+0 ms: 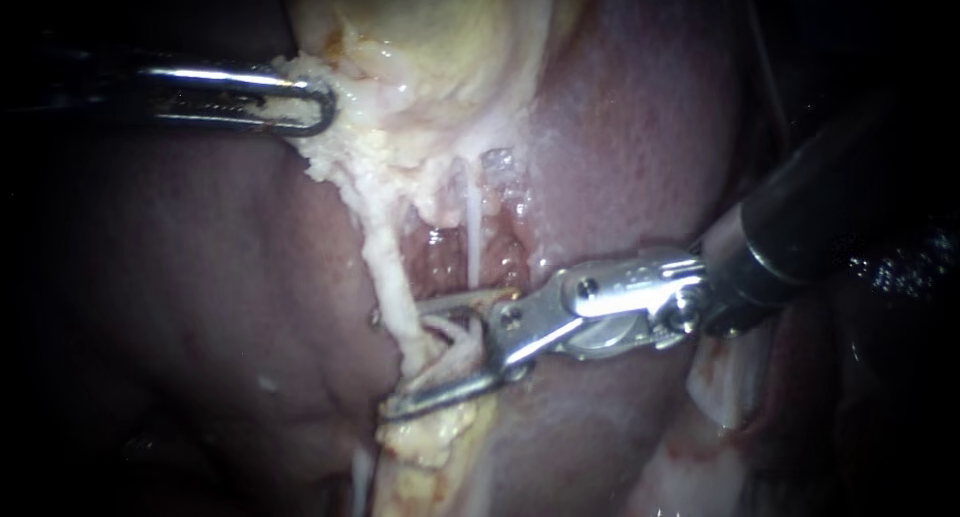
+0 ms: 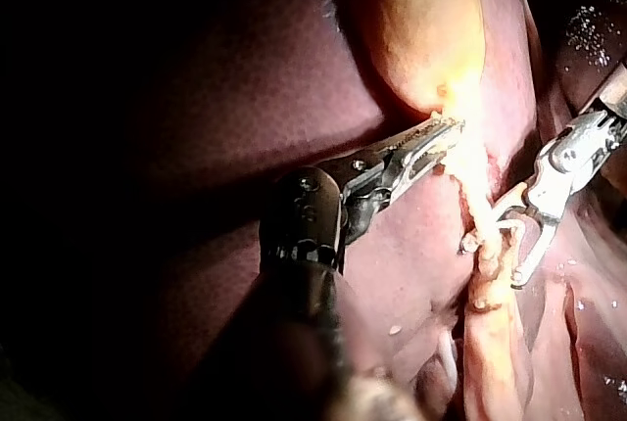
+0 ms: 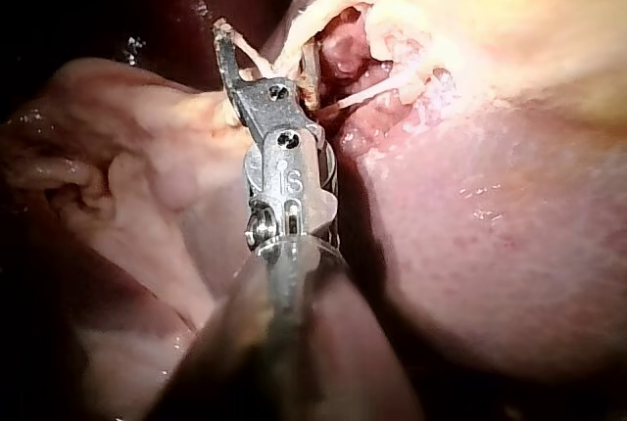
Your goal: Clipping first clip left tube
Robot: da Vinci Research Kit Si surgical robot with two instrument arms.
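Grip on the pale, ragged fringe of the gallbladder [image 1: 430, 37] by the left instrument [image 1: 318, 102], with jaws clamped on that fringe from two sides. Enters level from the left of the endoscope view, above dark red liver [image 1: 200, 307]. Below the grip, running down from the fringe: the left tube [image 1: 385, 267], a thick pale cord. Just beside it, across a raw red pocket [image 1: 440, 252], a thinner white strand [image 1: 472, 239], apart from both instruments. Lower on the left tube, the right instrument [image 1: 403, 357], with jaws spread wide apart, one on the upper side of the cord, one on the lower side, and the cord in the gap between. No telling whether either jaw presses on the tube. In the right wrist view, both jaws in view, spread apart, one on the left, the other beside the red pocket; the cord between. In the left wrist view, open jaws hooked around the cord, beyond the left instrument's tip.
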